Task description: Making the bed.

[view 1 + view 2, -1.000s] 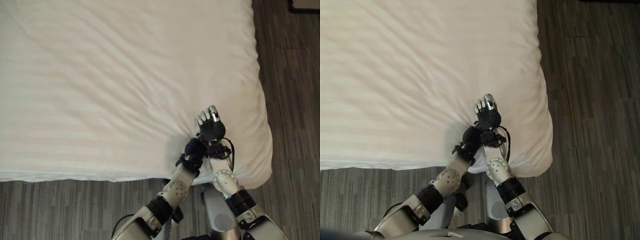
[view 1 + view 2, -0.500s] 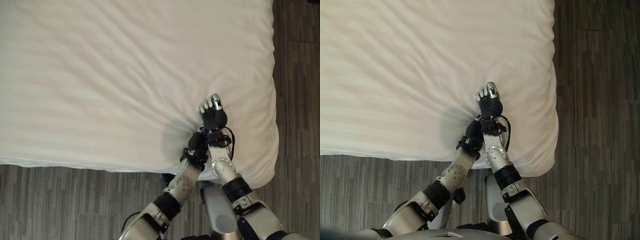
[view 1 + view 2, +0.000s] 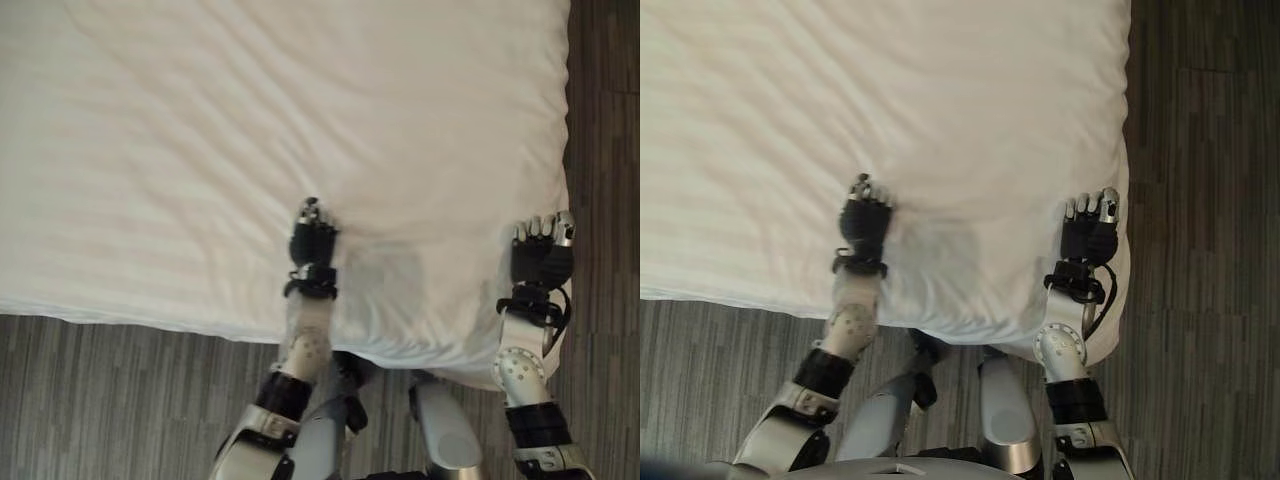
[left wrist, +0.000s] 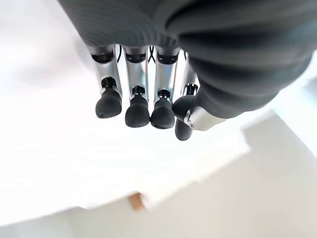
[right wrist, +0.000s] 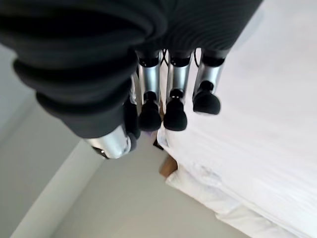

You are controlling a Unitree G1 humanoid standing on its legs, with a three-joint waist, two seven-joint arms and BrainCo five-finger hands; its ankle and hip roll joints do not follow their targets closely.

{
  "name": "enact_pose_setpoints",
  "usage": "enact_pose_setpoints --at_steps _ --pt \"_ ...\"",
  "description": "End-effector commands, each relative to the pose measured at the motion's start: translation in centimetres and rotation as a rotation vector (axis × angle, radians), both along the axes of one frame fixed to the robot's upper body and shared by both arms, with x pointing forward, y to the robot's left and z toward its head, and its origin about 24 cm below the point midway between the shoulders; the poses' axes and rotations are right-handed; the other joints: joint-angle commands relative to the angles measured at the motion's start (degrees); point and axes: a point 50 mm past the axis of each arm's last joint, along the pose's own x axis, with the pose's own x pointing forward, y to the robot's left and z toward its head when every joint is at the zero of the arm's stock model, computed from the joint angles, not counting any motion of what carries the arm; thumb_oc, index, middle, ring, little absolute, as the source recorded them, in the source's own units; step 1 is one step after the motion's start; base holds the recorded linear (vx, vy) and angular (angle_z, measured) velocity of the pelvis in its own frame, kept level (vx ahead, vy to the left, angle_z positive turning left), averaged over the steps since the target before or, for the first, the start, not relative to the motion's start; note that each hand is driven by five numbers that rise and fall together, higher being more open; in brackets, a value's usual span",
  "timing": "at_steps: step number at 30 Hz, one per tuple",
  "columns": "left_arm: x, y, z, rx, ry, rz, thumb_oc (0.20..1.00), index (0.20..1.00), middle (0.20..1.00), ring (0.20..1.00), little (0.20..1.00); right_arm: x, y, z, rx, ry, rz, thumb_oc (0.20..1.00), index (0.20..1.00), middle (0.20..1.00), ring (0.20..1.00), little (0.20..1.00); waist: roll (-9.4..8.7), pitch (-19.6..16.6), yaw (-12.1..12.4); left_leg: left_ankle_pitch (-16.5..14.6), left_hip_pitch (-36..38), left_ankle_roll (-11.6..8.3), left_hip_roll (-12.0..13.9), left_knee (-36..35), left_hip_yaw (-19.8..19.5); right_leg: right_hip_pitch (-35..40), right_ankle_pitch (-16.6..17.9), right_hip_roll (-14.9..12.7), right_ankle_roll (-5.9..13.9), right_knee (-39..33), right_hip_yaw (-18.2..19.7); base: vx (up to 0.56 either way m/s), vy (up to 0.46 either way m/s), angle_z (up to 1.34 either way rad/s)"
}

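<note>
From the head views, the left hand [image 3: 313, 240] and right hand [image 3: 1089, 232] rest flat, well apart on the white duvet [image 3: 250, 130] near the bed's corner, likely smoothing it. In both wrist views, fingers [image 4: 136, 96] hang straight, gripping nothing.

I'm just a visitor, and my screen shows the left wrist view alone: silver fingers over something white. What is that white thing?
Observer: A bed's white duvet. The left hand lies on it, close to the near edge.
Operator: Where is the other hand?
Observer: The right hand is on the duvet too, apart from the left hand, by the bed's right corner.
Operator: Is it gripping the cloth?
Observer: No. The right wrist view shows its fingers straight, holding nothing.
</note>
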Motion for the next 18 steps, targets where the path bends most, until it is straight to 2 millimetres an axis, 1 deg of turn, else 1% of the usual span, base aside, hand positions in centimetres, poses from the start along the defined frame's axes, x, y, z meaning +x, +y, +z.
enact_pose_setpoints --at_steps 1,4,5,6,7,10,12,13,14,15,18 --pt "0.2 -1.2 0.7 0.049 -0.078 -0.060 0.200 0.200 0.200 0.200 0.200 -0.5 2.0 -1.2 -0.039 0.004 0.060 0.200 0.200 0.200 0.200 0.200 -2.81 -7.61 0.28 0.28 -0.81 -6.78 5.14 0.28 0.20 -0.96 -3.64 -5.99 6.50 1.46 -6.68 0.03 -0.022 0.08" --pt "-0.1 -1.9 0.4 0.020 -0.076 -0.098 0.200 0.200 0.200 0.200 0.200 -0.7 3.1 -1.8 -0.037 0.012 0.128 0.200 0.200 0.200 0.200 0.200 -2.99 -7.82 0.41 -0.25 -0.09 -6.62 4.88 0.28 0.21 -0.54 -3.98 -5.99 6.52 1.54 -6.70 -0.01 -0.032 0.04" --pt "0.0 -2.9 0.2 -0.011 -0.063 -0.134 0.200 0.200 0.200 0.200 0.200 -0.4 4.3 -1.7 -0.030 0.004 0.177 0.200 0.200 0.200 0.200 0.200 -3.26 -7.60 0.53 0.28 -0.52 -6.65 5.01 0.28 0.16 -1.23 -3.48 -5.78 6.34 1.51 -6.54 -0.03 -0.038 -0.02" --pt "0.0 -3.3 0.2 -0.023 -0.057 -0.147 0.200 0.200 0.200 0.200 0.200 -0.3 4.8 -1.7 -0.022 0.003 0.199 0.200 0.200 0.200 0.200 0.200 -3.29 -7.47 0.62 0.41 -0.79 -6.68 5.04 0.28 0.09 -1.67 -3.32 -5.66 6.29 1.55 -6.57 -0.02 -0.030 -0.05" --pt "0.1 -3.3 0.2 -0.023 -0.057 -0.148 0.200 0.200 0.200 0.200 0.200 -0.3 4.8 -1.7 -0.022 0.003 0.198 0.200 0.200 0.200 0.200 0.200 -3.24 -7.50 0.61 0.08 -0.68 -6.70 5.01 0.28 0.04 -1.57 -3.62 -5.70 6.39 1.62 -6.62 0.01 -0.005 -0.04" --pt "0.3 -4.8 0.8 -0.039 -0.064 -0.193 0.200 0.200 0.200 0.200 0.200 0.3 6.8 -1.6 -0.012 0.001 0.275 0.200 0.200 0.200 0.200 0.200 -3.37 -6.58 0.99 0.68 -2.00 -6.89 5.42 0.28 -0.43 -3.13 -3.25 -5.54 6.29 1.68 -6.62 -0.04 -0.020 0.00" --pt "0.6 -6.1 1.6 -0.027 -0.081 -0.223 0.200 0.200 0.200 0.200 0.200 1.0 8.2 -1.6 -0.036 0.020 0.331 0.200 0.200 0.200 0.200 0.200 -3.47 -5.48 1.18 1.29 -3.14 -7.20 5.78 0.28 -0.73 -4.36 -2.89 -5.56 6.30 1.77 -6.62 -0.10 -0.041 0.01" --pt "1.1 -7.5 2.6 -0.014 -0.096 -0.248 0.200 0.200 0.200 0.200 0.200 1.7 9.5 -2.0 -0.049 0.063 0.375 0.200 0.200 0.200 0.200 0.200 -3.72 -3.97 1.42 2.00 -4.45 -7.56 6.10 0.28 -1.08 -5.44 -2.57 -5.63 6.36 1.81 -6.60 -0.12 -0.045 0.04" --pt "1.3 -8.4 3.0 -0.012 -0.099 -0.265 0.200 0.200 0.200 0.200 0.200 2.1 9.9 -2.6 -0.052 0.100 0.390 0.200 0.200 0.200 0.200 0.200 -3.80 -3.04 1.45 2.36 -5.15 -7.77 6.31 0.28 -1.31 -6.05 -2.47 -5.66 6.37 1.90 -6.45 -0.12 -0.040 0.03" --pt "1.6 -9.2 3.0 -0.008 -0.086 -0.282 0.200 0.200 0.200 0.200 0.200 2.5 10.2 -3.4 -0.048 0.145 0.394 0.200 0.200 0.200 0.200 0.200 -3.84 -2.15 1.35 2.63 -5.73 -7.96 6.50 0.28 -1.43 -6.53 -2.33 -5.79 6.40 1.96 -6.44 -0.08 -0.011 0.05" --pt "2.4 -11.5 2.2 0.001 -0.003 -0.321 0.200 0.200 0.200 0.200 0.200 3.6 11.4 -5.1 -0.053 0.261 0.419 0.200 0.200 0.200 0.200 0.200 -3.99 0.19 1.02 3.21 -7.26 -8.37 6.98 0.28 -1.65 -7.84 -1.73 -5.87 6.69 1.94 -6.40 -0.06 0.003 0.08"
